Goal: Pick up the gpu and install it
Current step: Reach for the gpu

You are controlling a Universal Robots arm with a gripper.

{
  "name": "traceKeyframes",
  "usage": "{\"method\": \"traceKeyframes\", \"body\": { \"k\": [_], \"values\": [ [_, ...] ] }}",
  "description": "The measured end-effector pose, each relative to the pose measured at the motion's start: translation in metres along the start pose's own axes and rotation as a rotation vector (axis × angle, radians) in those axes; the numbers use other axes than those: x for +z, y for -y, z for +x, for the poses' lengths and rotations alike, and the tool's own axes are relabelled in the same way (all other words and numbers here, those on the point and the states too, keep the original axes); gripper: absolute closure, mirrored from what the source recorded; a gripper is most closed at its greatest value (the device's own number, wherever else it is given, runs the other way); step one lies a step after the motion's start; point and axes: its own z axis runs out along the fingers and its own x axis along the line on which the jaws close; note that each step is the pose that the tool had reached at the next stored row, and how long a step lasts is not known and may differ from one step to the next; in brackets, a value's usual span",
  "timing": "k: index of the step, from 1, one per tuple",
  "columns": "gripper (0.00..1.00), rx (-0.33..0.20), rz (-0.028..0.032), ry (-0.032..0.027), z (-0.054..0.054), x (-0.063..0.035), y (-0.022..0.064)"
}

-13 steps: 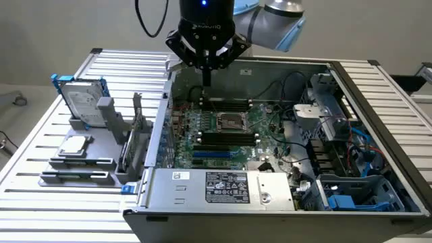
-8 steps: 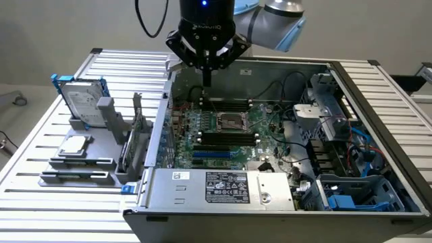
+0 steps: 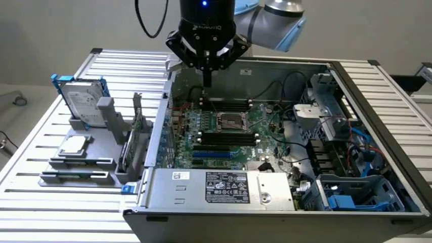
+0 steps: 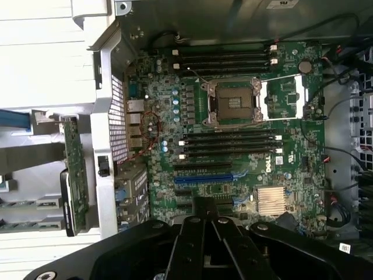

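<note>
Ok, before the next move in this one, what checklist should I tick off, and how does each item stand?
1. Claw empty: ok, shut on nothing.
2. Gpu standing upright in the grey holder: ok.
3. Claw at the gpu: not ok, it hangs over the motherboard.
4. Blue slot free of cards: ok.
5. Holder's grip on the gpu loose: cannot tell.

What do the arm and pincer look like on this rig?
Black pincer with a chunky angular body, slim black fingers, white lettering across the housing and a blue light above it. The arm is silver-grey with a light blue joint cap. A black cable loops beside it.
</note>
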Motion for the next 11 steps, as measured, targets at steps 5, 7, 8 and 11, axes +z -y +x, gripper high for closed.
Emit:
{"method": "traceKeyframes", "body": {
  "k": [5, 7, 8, 11],
  "values": [
    [0.89, 0.0, 0.0, -0.0011, 0.016, 0.0001, -0.0065],
    [0.89, 0.0, 0.0001, -0.0013, 0.024, 0.0001, -0.01],
    [0.89, 0.0, 0.0, -0.0013, 0.027, 0.0001, -0.0117],
    [0.89, 0.0, 0.0, -0.0014, 0.038, 0.0002, -0.0171]
  ]
}}
